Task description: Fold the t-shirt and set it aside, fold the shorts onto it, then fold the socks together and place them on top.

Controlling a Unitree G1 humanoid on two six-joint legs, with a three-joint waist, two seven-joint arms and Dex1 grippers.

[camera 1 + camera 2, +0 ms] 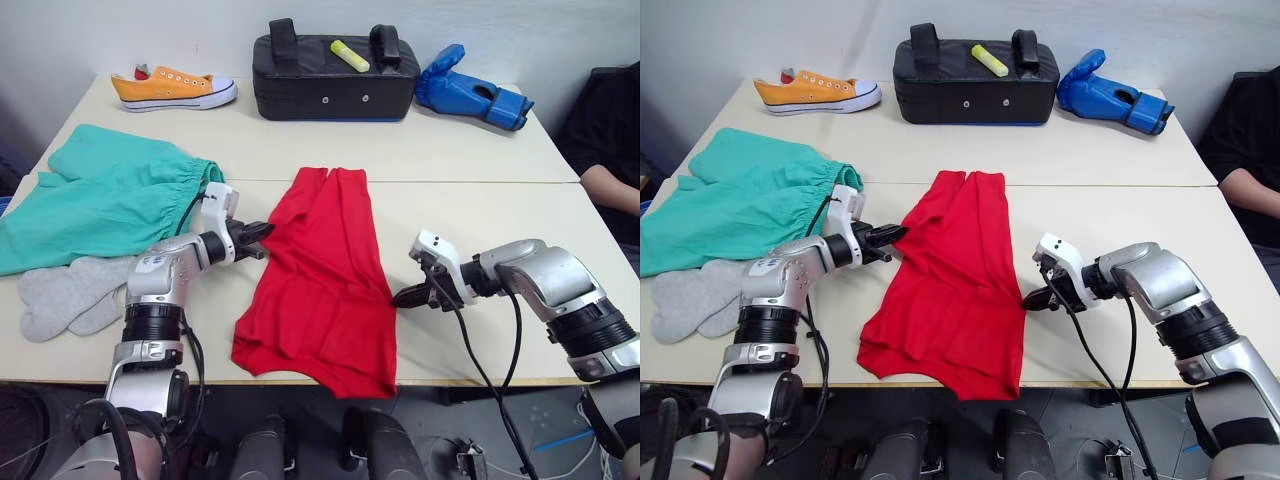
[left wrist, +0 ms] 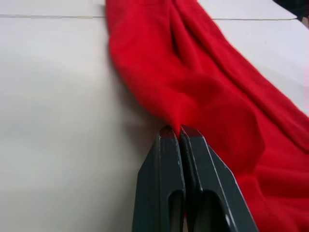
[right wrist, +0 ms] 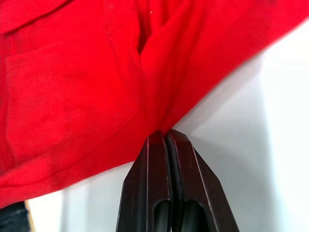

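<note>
Left jaws: the left gripper (image 1: 262,238) is clenched on the left edge of the t-shirt (image 1: 325,280), left of frame centre in the left eye view; in the left wrist view its fingers (image 2: 166,145) meet tip to tip with a pinch of red cloth between them.
Right jaws: the right gripper (image 1: 402,296) is clenched on the t-shirt's opposite edge, right of centre and lower down; the right wrist view shows a gathered tuck of cloth caught at the tips.
Why held so: a judgement, the two side pinches give a hold on both long edges so the cloth can be lifted or drawn into a fold.
T-shirt: lies in the middle of the desk (image 1: 480,160), narrowed into a long strip running from centre frame to the lower edge, its neckline end slightly over the desk's near rim.
Shorts: the shorts (image 1: 100,195) lie spread at the left of the frame, well apart from the shirt, untouched.
Socks: the socks (image 1: 65,295) lie at lower left, touching the shorts' near edge.
Stage: judged to be the first step, shirt folding, not yet finished.
Background: orange sneaker (image 1: 172,88), black bag (image 1: 333,78) and blue glove (image 1: 470,95) along the top of the frame.
</note>
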